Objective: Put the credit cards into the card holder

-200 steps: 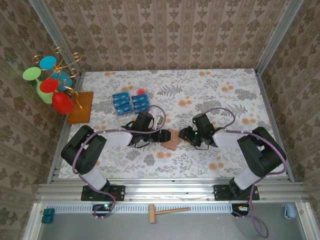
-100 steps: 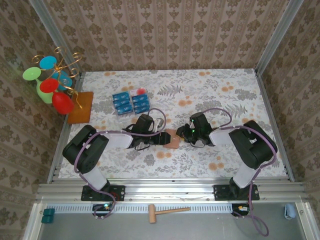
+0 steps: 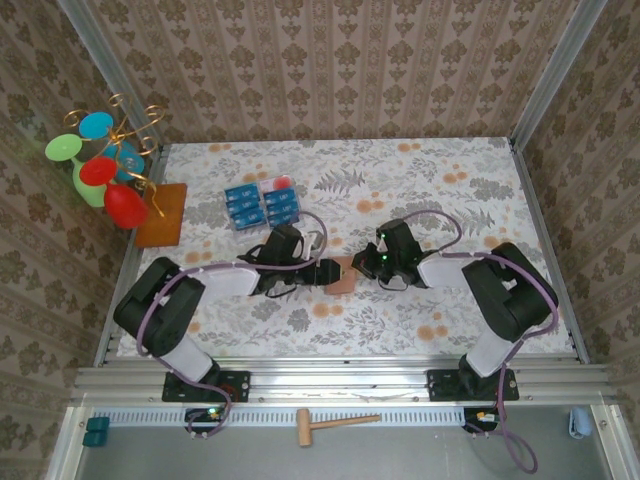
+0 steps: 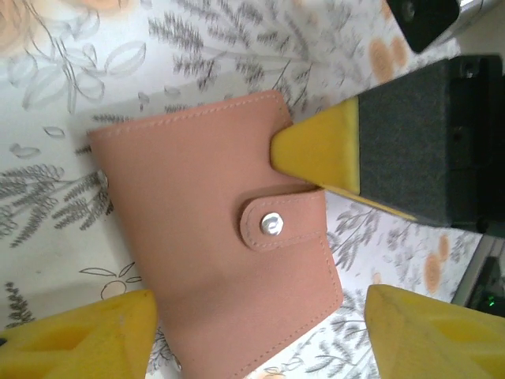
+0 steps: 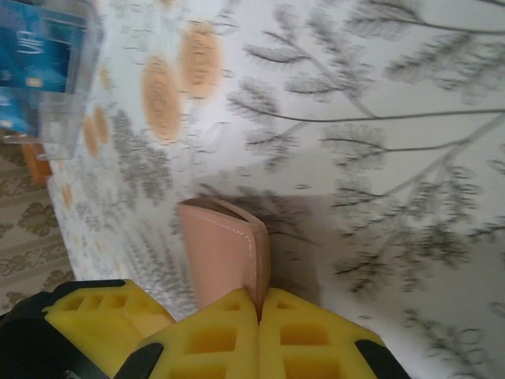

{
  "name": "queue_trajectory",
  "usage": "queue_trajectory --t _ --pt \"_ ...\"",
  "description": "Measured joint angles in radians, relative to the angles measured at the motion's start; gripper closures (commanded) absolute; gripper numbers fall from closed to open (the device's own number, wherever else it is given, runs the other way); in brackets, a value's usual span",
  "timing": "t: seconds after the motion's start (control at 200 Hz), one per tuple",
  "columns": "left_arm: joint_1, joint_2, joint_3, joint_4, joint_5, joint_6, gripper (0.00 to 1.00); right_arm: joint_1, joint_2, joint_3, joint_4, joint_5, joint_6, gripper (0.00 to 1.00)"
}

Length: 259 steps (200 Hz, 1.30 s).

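We logged the card holder (image 3: 343,274) held slightly above the table (image 3: 450,190), mid-width and somewhat nearer the near edge, between the two grippers. It was closed, with the snap tab (image 4: 272,225) face up. The tab side pointed toward the table's right edge and the opposite side toward the left edge. It looked nearly square, and its slightly longer axis ran roughly near-to-far, a bit tilted. The right gripper (image 5: 259,332) had its pads pressed together, with the holder's right edge (image 5: 225,253) running into the seam between them, so we read it as pinching that edge. The left gripper (image 4: 252,335) was spread wide and straddled the holder's end. One pad (image 4: 79,335) sat just beside the holder and the other (image 4: 434,332) was clear of it. The credit cards (image 3: 260,205), blue, lay in a clear tray (image 5: 71,118) toward the far-left corner, well apart from the holder.
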Motion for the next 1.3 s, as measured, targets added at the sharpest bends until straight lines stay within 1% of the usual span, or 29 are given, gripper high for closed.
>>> queue_trajectory --t 0.19,0.405,0.68,0.75,0.925,1.15,1.295 --pt "0.041 -0.109 0.068 -0.092 -0.043 0.053 0.18 -0.012 -0.090 0.086 -0.104 -0.016 -0.049 1.00" --pt "0.121 -0.191 0.067 -0.133 -0.068 0.069 0.10 -0.051 -0.156 0.144 -0.168 -0.036 -0.065 1.00" --pt "0.143 -0.242 0.051 -0.116 -0.048 0.068 0.07 -0.082 -0.228 0.160 -0.181 -0.075 -0.027 1.00" --pt "0.143 -0.242 0.046 -0.089 -0.031 0.060 0.07 -0.082 -0.241 0.160 -0.177 -0.082 -0.007 1.00" --pt "0.139 -0.233 0.029 0.009 0.025 0.009 0.12 -0.081 -0.247 0.160 -0.128 -0.103 0.051 1.00" --pt "0.095 -0.223 0.015 0.105 0.062 -0.045 0.17 -0.082 -0.247 0.160 -0.072 -0.122 0.114 1.00" --pt "0.090 -0.209 -0.006 0.166 0.071 -0.082 0.25 -0.082 -0.247 0.160 -0.042 -0.125 0.141 1.00"
